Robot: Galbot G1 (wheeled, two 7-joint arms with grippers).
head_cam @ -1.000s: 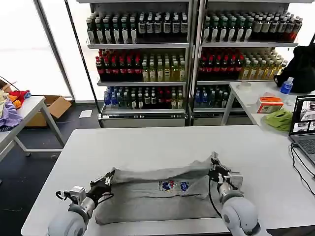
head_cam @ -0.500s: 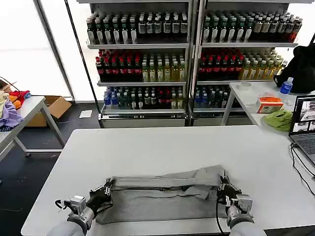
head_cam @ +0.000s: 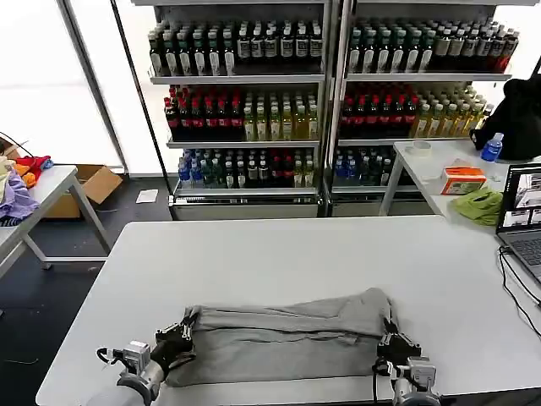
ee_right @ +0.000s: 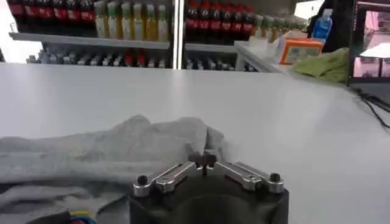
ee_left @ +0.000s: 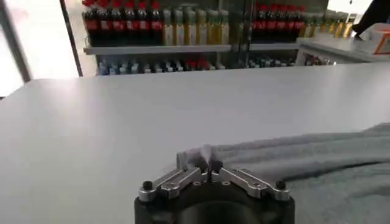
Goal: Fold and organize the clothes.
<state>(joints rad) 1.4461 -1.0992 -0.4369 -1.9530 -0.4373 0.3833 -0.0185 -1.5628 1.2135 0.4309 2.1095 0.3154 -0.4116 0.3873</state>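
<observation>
A light grey shirt [head_cam: 283, 334] is spread flat on the white table [head_cam: 279, 254], close to its near edge, and it is folded into a wide band. The left gripper [head_cam: 180, 337] is placed at the left end of the shirt, low over the table. In the left wrist view its jaws are closed together on a small fold of the grey cloth [ee_left: 207, 159]. The right gripper [head_cam: 394, 345] is placed at the right end of the shirt, also low at the table surface. In the right wrist view its jaws are closed on the edge of the cloth [ee_right: 204, 152], which is raised a little there. A laptop [head_cam: 522, 222] is seen at the right edge of the table.
</observation>
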